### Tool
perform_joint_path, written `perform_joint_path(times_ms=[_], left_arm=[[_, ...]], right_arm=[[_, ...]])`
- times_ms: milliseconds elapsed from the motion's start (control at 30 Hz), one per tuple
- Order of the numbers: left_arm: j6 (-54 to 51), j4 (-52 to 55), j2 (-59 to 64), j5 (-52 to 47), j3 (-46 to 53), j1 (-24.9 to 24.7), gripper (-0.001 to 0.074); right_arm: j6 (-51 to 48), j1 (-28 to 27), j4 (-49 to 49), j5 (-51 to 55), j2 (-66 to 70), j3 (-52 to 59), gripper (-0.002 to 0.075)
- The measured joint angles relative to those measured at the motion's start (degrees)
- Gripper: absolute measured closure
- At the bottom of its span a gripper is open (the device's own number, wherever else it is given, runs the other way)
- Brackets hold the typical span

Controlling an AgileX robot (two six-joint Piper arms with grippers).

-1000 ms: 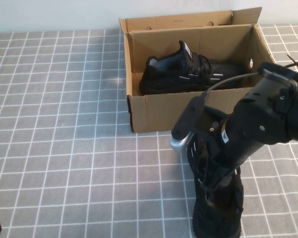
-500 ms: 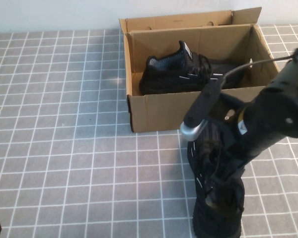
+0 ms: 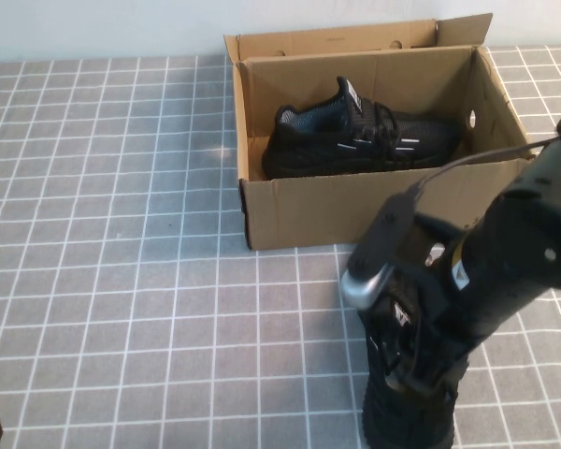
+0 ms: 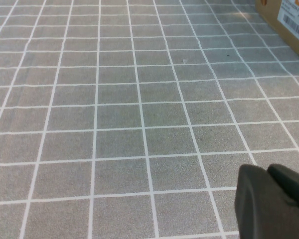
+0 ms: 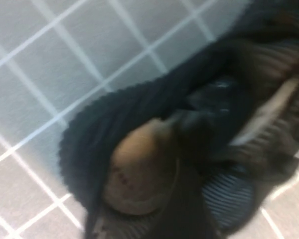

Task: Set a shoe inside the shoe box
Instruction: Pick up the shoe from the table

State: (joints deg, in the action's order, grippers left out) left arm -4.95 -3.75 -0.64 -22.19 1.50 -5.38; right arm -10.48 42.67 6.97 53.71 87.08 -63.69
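Note:
The brown cardboard shoe box [image 3: 299, 210] stands open at the back of the table, its lid flap up. One black sneaker [image 3: 355, 140] lies inside it. A second black sneaker [image 3: 402, 416] stands on the tiled table at the front right. My right gripper [image 3: 409, 367] is low over this shoe, at its opening, and my arm hides most of it. In the right wrist view the shoe [image 5: 134, 114] fills the picture and its grey-blue lining shows beside the gripper [image 5: 182, 149]. My left gripper [image 4: 267, 170] is shut and empty, low over the tiles at the front left.
The grey tiled table [image 3: 122, 234] stretches left of the box. A corner of the box with a printed label [image 4: 289, 15] shows in the left wrist view. A cable [image 3: 467, 159] arcs from my right arm in front of the box.
My right arm has moved toward me and risen slightly over the shoe on the table. The box, the shoe inside it and my left arm have not moved.

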Motion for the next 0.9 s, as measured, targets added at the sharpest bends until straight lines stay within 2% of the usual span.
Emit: perform_joint_path(times_ms=[300,333,633,900], left_arm=[[0.0,0.0,0.0,0.0,0.0,0.0,0.0736],[0.0,0.0,0.0,0.0,0.0,0.0,0.0716],[0.0,0.0,0.0,0.0,0.0,0.0,0.0733],[0.0,0.0,0.0,0.0,0.0,0.0,0.0736]], right_arm=[[-3.2,0.7,0.2,-6.0,0.0,1.7,0.0256],[-3.2,0.7,0.7,-6.5,0.1,1.7,0.0256],[-3.2,0.7,3.9,-9.3,2.7,1.8,0.0256],[1.9,-0.4,8.6,-11.3,4.7,2.0,0.0256]])
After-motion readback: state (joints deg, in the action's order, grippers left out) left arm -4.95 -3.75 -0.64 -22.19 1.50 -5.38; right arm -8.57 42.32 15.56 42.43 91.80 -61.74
